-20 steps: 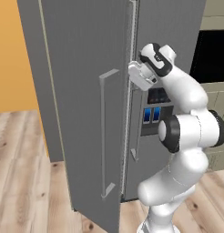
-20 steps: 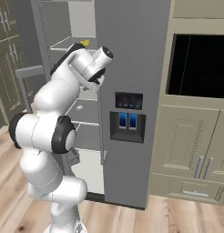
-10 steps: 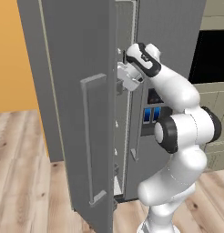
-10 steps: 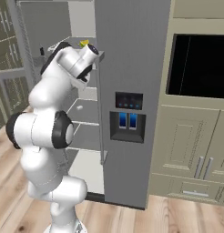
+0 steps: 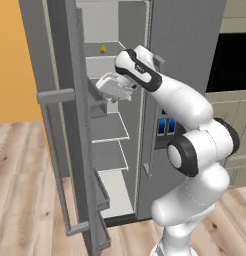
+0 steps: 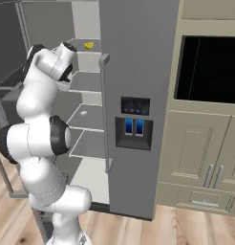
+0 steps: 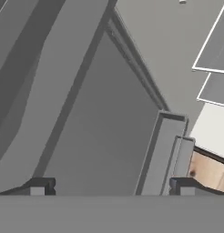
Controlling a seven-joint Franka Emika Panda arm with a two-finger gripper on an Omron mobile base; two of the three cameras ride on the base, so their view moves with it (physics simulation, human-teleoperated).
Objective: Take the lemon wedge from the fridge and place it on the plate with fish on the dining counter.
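The fridge [image 5: 187, 45] [image 6: 138, 57] stands with its left door [image 5: 65, 125] swung wide, showing white shelves. The lemon wedge [image 5: 102, 49] [image 6: 89, 45] lies on an upper shelf at the back. My gripper [image 5: 108, 88] [image 7: 110, 189] hovers below and in front of that shelf, just inside the door opening. It is open with nothing between its fingers. It faces the door's inner side and a door bin [image 7: 164, 154]. The plate, the fish and the dining counter are out of view.
The open door and its bar handle [image 5: 57, 160] stick out to the arm's left. The right fridge door with the dispenser panel [image 6: 133, 125] stays shut. A dark oven [image 6: 210, 67] and beige cabinets [image 6: 200, 158] stand to the right. Wood floor [image 5: 20, 190] lies below.
The left fridge door has swung from partly open to wide open. My hand has moved left and down with it, and the shelves and lemon wedge now show in the left base view.
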